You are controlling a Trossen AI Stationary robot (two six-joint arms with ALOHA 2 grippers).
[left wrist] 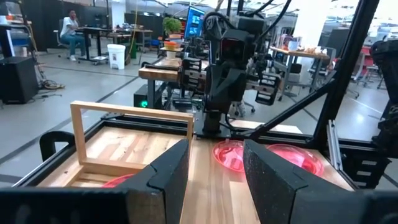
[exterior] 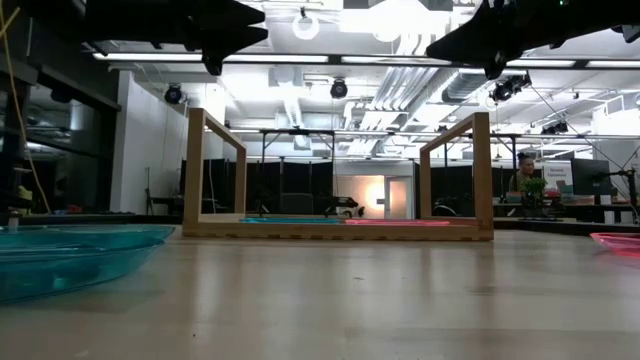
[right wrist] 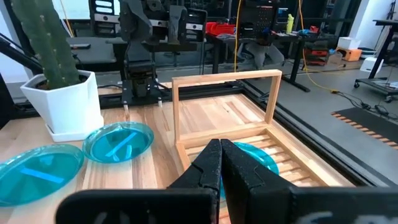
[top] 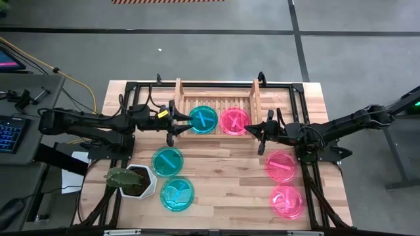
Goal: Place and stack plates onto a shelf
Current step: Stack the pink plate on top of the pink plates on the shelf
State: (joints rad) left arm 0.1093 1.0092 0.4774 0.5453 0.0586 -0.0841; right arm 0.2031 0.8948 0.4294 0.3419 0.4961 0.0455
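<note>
The wooden shelf stands at the table's far middle. On its slats lie a teal plate and a pink plate, side by side. Two teal plates rest flat on the table at the near left. Two pink plates rest at the near right. My left gripper hovers open and level at the shelf's left end, with nothing between its fingers. My right gripper hovers shut and holding nothing at the shelf's right end, above the table.
A white pot with a green plant stands near the table's left front, beside the teal plates. A black frame runs around the table's edge. Bare wood lies between the teal and pink plates at the near middle.
</note>
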